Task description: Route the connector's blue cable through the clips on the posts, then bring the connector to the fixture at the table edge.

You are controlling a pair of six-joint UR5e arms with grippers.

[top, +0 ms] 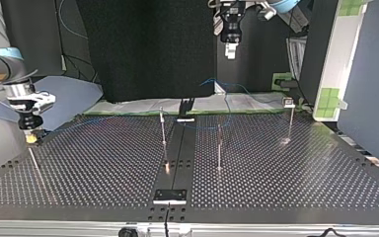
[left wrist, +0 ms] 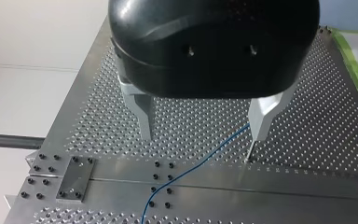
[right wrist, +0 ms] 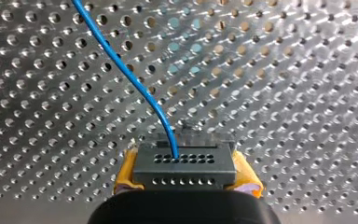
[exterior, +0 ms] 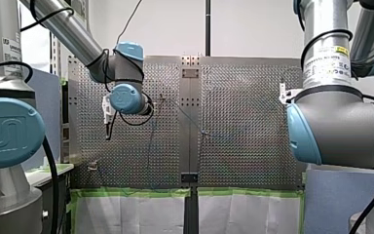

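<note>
Between the yellow pads of my right gripper sits the connector, a dark block with rows of small holes, clamped on both sides. The cable leaves one of those holes and curves away over the table.

Seen from across the table, my right gripper hangs low over the table near that view's left edge, with a thin rod slanting from just under it. From there the cable shows only as a faint blue line running toward the middle. Three thin posts stand upright, well apart: one just left of the table's centre strip, one just right of it, one farther right near the far edge. The line passes near their tops, but whether it lies in any clip cannot be told. A plate lies on the centre strip at the near edge.

My left gripper hangs high above the far edge, well clear of the posts. Its own camera shows the black left gripper with its metal fingers spread wide and nothing between them. Below it the cable runs across the table, coming out from near one fingertip. A plate lies off to one side.
</note>
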